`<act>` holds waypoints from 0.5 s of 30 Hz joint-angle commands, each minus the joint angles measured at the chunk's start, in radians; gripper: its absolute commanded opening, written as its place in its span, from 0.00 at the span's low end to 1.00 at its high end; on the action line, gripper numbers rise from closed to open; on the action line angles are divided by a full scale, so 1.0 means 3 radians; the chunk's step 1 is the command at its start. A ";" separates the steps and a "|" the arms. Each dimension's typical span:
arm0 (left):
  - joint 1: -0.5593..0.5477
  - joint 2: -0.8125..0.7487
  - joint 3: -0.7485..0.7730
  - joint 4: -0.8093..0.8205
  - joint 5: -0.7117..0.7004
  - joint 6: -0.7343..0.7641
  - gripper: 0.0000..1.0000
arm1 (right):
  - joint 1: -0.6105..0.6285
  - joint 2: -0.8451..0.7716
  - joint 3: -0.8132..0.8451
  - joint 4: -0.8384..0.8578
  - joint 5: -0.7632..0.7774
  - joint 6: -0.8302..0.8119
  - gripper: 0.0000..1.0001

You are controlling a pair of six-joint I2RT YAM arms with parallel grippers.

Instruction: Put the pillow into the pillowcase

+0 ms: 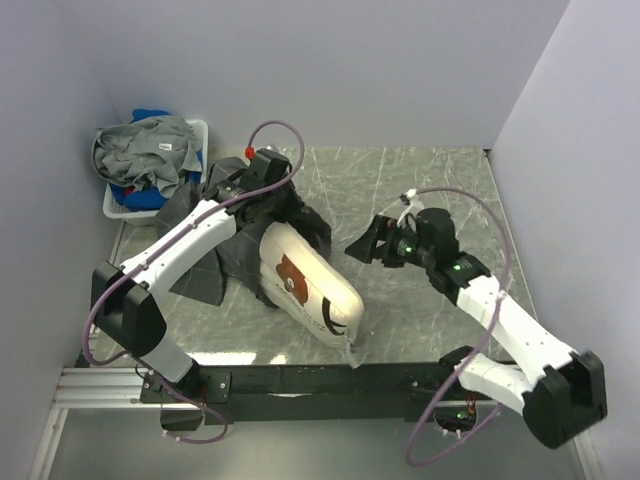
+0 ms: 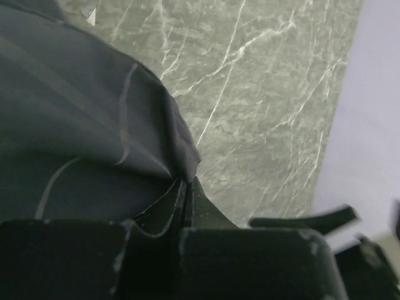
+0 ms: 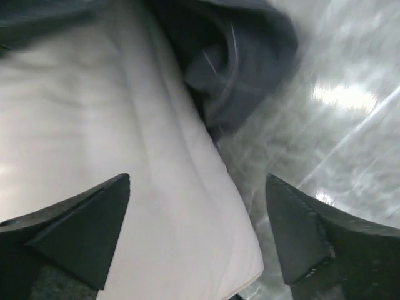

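The cream pillow (image 1: 305,285) with a brown bear face lies diagonally on the table, its far end against the dark grid-lined pillowcase (image 1: 225,245). My left gripper (image 1: 272,205) is above that far end, shut on a fold of the pillowcase (image 2: 81,125); its jaws (image 2: 185,186) pinch the cloth edge. My right gripper (image 1: 365,245) hovers open to the right of the pillow. In the right wrist view its fingers (image 3: 94,231) stand wide apart, gripper (image 3: 197,181) over the pillow's (image 3: 125,144) edge, with nothing between them. The pillowcase (image 3: 237,56) bunches beyond.
A white basket (image 1: 205,130) of grey and blue clothes stands at the back left corner. Walls close in the marble table (image 1: 420,190) on the left, back and right. A black rail (image 1: 300,380) runs along the near edge.
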 commanded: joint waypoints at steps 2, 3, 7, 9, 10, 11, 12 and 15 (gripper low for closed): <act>0.0018 0.0003 0.0081 0.0355 -0.0106 0.0017 0.01 | -0.0043 -0.0789 0.0248 0.0117 0.0166 -0.0361 1.00; 0.0018 0.0013 0.0087 0.0361 -0.0086 0.0033 0.01 | -0.0043 -0.0913 0.0192 0.0143 0.0303 -0.0362 1.00; 0.0018 0.0120 0.0132 0.0381 -0.0034 0.0094 0.01 | -0.0094 -0.1531 -0.0262 0.0332 0.0688 -0.0300 1.00; 0.0018 0.0156 0.0133 0.0391 -0.0009 0.0110 0.01 | -0.0099 -0.1961 -0.0391 0.0486 0.0734 -0.0218 1.00; 0.0018 0.0161 0.0117 0.0406 0.0001 0.0115 0.01 | -0.0099 -0.2089 -0.0463 0.0521 0.0643 -0.0228 1.00; 0.0018 0.0156 0.0107 0.0422 0.0001 0.0120 0.01 | -0.0099 -0.2262 -0.0469 0.0497 0.0597 -0.0299 1.00; 0.0018 0.0156 0.0107 0.0427 0.0007 0.0125 0.01 | -0.0094 -0.2299 -0.0464 0.0456 0.0536 -0.0325 1.00; 0.0018 0.0146 0.0087 0.0458 -0.0004 0.0130 0.01 | -0.0089 -0.2432 -0.0596 0.0465 0.0209 -0.0438 1.00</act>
